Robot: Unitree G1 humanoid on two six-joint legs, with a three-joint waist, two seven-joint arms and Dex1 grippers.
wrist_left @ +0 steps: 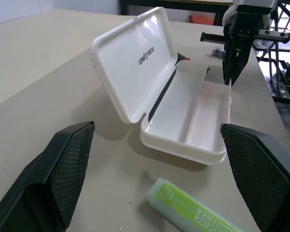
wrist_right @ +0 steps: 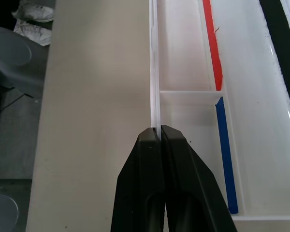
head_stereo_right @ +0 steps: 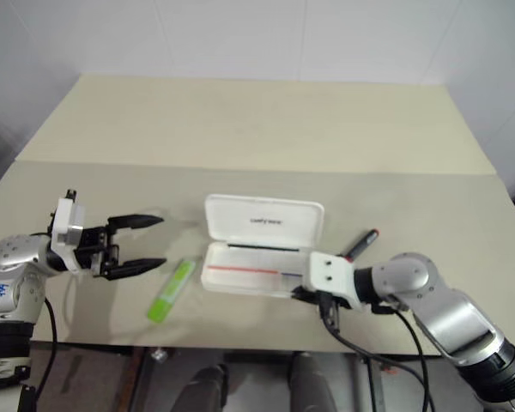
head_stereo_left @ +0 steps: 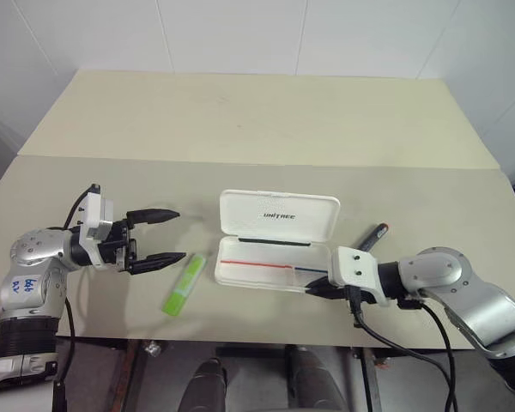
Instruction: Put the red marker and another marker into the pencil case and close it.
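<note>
The white pencil case (head_stereo_left: 262, 273) lies open at the table's front middle, its lid (head_stereo_left: 279, 215) standing up at the back and its tray empty. The lime-green marker (head_stereo_left: 183, 287) lies flat just left of the case. The red marker (head_stereo_left: 373, 237) lies right of the case, beyond my right arm. My left gripper (head_stereo_left: 178, 234) hovers open left of the case and above the green marker, holding nothing. My right gripper (head_stereo_left: 313, 290) is shut, its tips at the case's front wall (wrist_right: 154, 72) near the right end. I cannot tell whether it pinches that wall.
The beige table (head_stereo_left: 257, 129) stretches far back to a white wall. Its front edge (head_stereo_left: 240, 342) runs just below the case and both arms. A black cable (head_stereo_left: 386, 339) hangs from my right wrist over that edge.
</note>
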